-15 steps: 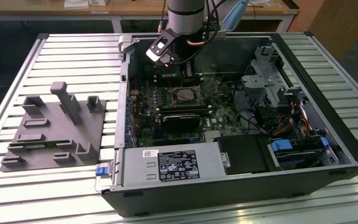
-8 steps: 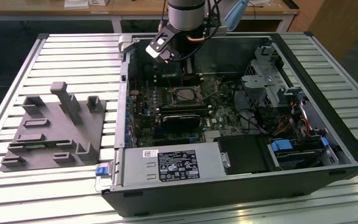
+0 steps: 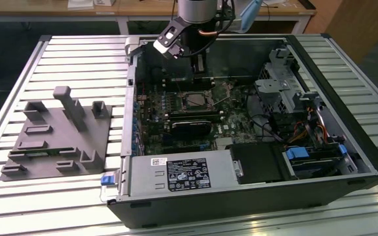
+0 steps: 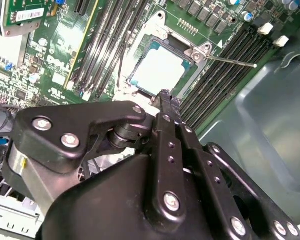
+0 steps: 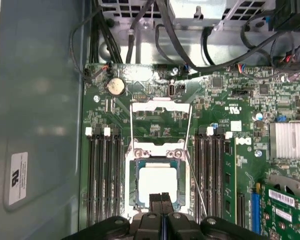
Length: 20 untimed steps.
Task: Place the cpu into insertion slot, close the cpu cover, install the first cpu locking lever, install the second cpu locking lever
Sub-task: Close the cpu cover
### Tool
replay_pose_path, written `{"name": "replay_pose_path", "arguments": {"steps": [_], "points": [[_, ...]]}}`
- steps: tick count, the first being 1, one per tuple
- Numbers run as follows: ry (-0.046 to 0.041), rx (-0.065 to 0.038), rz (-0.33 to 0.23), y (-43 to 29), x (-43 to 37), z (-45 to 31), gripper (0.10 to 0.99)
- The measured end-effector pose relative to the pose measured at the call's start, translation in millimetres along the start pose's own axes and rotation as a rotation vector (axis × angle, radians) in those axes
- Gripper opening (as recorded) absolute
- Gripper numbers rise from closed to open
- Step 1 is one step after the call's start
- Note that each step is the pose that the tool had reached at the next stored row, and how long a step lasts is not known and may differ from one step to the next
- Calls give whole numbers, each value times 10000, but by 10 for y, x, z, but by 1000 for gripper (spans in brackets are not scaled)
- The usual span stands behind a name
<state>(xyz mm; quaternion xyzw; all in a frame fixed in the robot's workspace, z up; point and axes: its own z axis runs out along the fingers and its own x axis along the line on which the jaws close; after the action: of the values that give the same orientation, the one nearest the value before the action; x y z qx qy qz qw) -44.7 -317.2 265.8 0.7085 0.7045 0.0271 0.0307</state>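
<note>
Sitting in the insertion slot [image 5: 134, 185]: the cpu [image 5: 159, 181], silvery top up; we see it directly under the end effector's tips in the first wrist view.
Computer case [image 3: 241, 209]: open on its side on the slatted tabletop [image 3: 77, 64]; we find the green board, the slot and the end effector all inside it.
Cpu cover [image 5: 161, 106]: flipped open and lying back on the board just beyond the slot, on the far side from the end effector; the cpu is uncovered.
End effector [image 5: 161, 199]: fingers pressed together, gripping nothing, low over the near edge of the cpu; we cannot tell whether they touch it.
Locking lever [image 4: 230, 60]: a thin metal rod swung free of the slot's corner, close to the tips.
Memory slots [image 5: 104, 180]: long black rows flanking the slot on both sides of the end effector.
Grey fixture [image 3: 57, 142]: outside the case, well away from the end effector, toward the exterior view's left.
</note>
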Motion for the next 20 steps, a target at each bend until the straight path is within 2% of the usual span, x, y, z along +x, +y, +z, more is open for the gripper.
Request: {"name": "replay_pose_path", "arguments": {"steps": [5,20], "points": [[-4,3,-2,17,0,-2,106],[-3,2,-1,289,20,21,106]]}}
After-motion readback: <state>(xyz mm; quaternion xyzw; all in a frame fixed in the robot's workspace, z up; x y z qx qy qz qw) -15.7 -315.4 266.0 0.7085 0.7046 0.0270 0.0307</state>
